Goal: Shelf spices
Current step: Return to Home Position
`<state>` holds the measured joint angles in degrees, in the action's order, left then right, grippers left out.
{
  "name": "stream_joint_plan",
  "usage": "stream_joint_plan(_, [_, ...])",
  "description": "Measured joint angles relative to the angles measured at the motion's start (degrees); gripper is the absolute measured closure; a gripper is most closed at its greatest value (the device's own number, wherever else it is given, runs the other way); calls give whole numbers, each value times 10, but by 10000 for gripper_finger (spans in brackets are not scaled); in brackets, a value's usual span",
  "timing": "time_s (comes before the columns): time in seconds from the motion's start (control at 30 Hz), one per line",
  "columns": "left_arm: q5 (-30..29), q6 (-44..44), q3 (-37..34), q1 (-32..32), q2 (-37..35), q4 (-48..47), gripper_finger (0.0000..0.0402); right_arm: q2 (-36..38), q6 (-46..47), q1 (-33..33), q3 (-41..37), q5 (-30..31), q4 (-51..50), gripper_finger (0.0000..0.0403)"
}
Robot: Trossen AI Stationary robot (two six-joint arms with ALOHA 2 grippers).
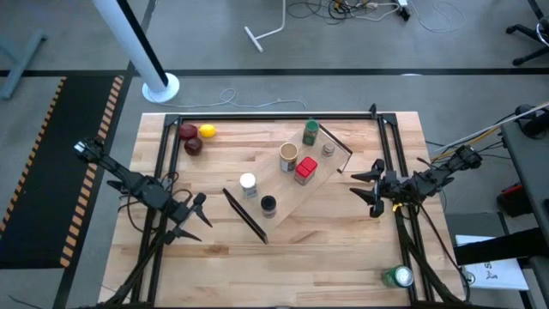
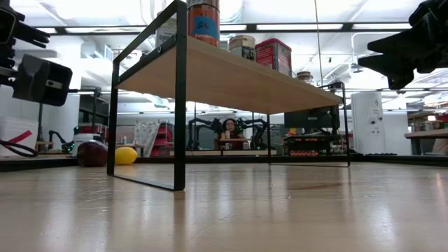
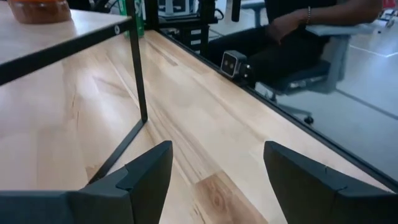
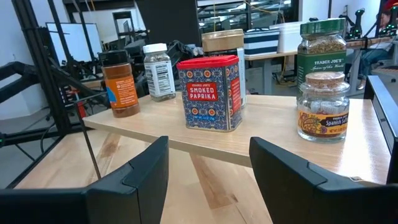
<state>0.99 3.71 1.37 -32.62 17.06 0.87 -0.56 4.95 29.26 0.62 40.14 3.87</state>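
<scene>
We are holding the left gripper [image 1: 199, 218] and the right gripper [image 1: 363, 192], fingers open, on either side of the shelf [image 1: 292, 199] bearing six spice jars [image 1: 305, 170].

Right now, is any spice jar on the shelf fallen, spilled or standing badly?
Nothing stands out. The six jars all stand upright on the shelf, none spilled. Only the shelf sits at an angle to the table edges. Left gripper and right gripper are open, clear of it.

Six jars [image 1: 305, 170]; one shelf [image 1: 285, 194]; perhaps three fruits [image 1: 194, 144]
</scene>
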Motion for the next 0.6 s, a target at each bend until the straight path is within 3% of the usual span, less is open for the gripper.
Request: stream_joint_plan(0.6, [0, 0, 0, 0, 44, 0, 181, 0, 0, 0, 0, 0, 0, 204])
